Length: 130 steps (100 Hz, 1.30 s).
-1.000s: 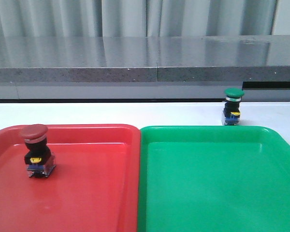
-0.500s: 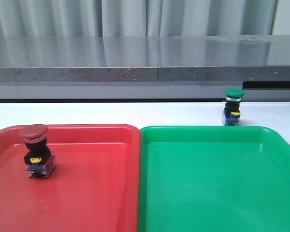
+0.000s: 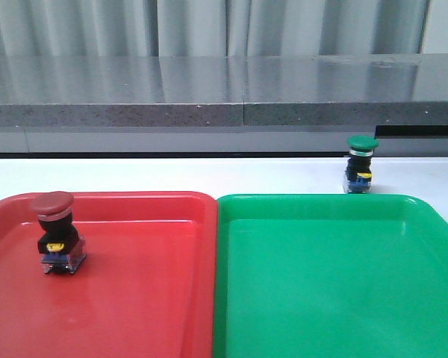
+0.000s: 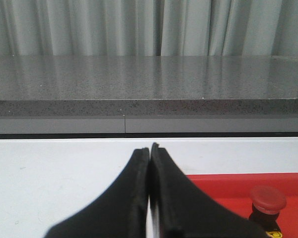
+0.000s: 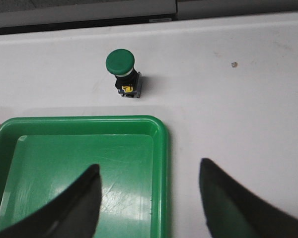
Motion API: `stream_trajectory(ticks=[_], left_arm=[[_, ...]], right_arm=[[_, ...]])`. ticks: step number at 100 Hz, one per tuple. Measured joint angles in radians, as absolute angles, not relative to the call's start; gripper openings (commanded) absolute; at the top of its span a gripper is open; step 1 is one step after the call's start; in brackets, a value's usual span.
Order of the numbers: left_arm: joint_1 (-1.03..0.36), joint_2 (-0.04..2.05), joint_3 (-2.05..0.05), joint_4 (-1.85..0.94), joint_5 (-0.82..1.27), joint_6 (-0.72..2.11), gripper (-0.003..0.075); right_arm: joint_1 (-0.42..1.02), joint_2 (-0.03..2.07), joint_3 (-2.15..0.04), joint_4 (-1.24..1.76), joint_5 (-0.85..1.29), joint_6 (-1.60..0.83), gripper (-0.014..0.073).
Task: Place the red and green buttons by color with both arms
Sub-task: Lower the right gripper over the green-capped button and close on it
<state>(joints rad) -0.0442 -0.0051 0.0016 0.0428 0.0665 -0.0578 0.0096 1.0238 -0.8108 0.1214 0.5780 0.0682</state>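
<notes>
Item 1: red button (image 3: pixel 57 233). Upright inside the red tray (image 3: pixel 149 298), toward its left side. Sorted, by the look of it.

Item 2: green button (image 3: pixel 360 164). Upright on the white surface (image 3: pixel 209 175), just beyond the far rim of the green tray (image 3: pixel 343 298), near that tray's right far corner. Not yet sorted.

Item 3: left gripper (image 4: pixel 149 151). Fingers pressed together, nothing between them. Held above the surface beside the red tray's near-left region; the red button shows at the frame's edge in its wrist view.

Item 4: right gripper (image 5: pixel 149 191). Fingers spread wide, empty, hovering over the green tray's corner, with the green button ahead of it and well apart.

Step in hand: the approach to the green button by the right arm; roughly half the task appears done.

Next move calls for: carrying the spread right gripper forward past the tray rim, lowering it around the black body under the cap, closing, then lifting back into the green tray.

Change against the earlier front views: none visible; both buttons and trays sit as before.
</notes>
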Motion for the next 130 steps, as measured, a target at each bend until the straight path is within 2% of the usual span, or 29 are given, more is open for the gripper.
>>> stream_trajectory(ticks=[33, 80, 124, 130], left_arm=[[-0.044, -0.005, 0.002, 0.043, 0.067, -0.058, -0.0019], [-0.044, -0.005, 0.002, 0.043, 0.067, -0.058, -0.0019], [-0.044, -0.005, 0.002, 0.043, 0.067, -0.058, -0.0019], [-0.044, -0.005, 0.002, 0.043, 0.067, -0.058, -0.0019]], right_arm=[[0.09, 1.151, -0.836, 0.142, 0.482, 0.05, 0.0569], [0.121, 1.59, -1.179, 0.156, 0.464, 0.048, 0.0569], [0.121, 1.858, -1.323, 0.157, 0.472, 0.046, 0.0569], [0.121, 1.879, -1.332, 0.157, 0.472, 0.046, 0.0549]])
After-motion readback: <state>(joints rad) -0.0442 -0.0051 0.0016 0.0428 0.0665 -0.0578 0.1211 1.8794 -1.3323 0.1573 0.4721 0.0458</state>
